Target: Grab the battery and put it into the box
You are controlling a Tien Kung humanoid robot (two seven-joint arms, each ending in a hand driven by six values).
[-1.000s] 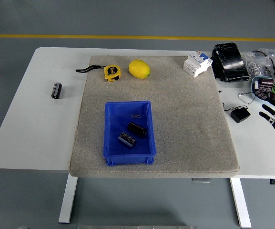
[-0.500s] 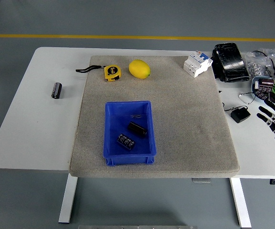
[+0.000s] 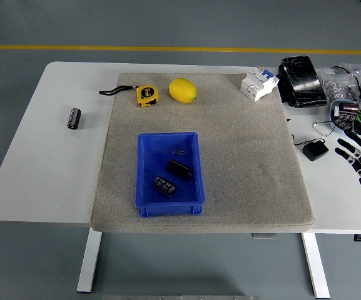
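Observation:
A blue box (image 3: 144, 178) sits on the grey mat near the table's front edge. Two black batteries lie inside it, one (image 3: 179, 168) at the middle right and one (image 3: 163, 185) nearer the front. A third black battery (image 3: 74, 118) lies on the bare white table at the far left. My right hand (image 3: 359, 152) hovers at the right edge of the table with its fingers spread, holding nothing. My left arm is out of view.
A yellow tape measure (image 3: 146, 94) and a lemon (image 3: 183, 90) lie at the mat's back. A white circuit breaker (image 3: 258, 83), a black wrapped block (image 3: 301, 82), a small black adapter (image 3: 315, 151) and a bowl of parts (image 3: 349, 114) crowd the right side.
My right hand has drifted slightly left at the table's right edge. The battery nearer the box's front has rolled slightly towards that side; the other batteries and the box have not moved.

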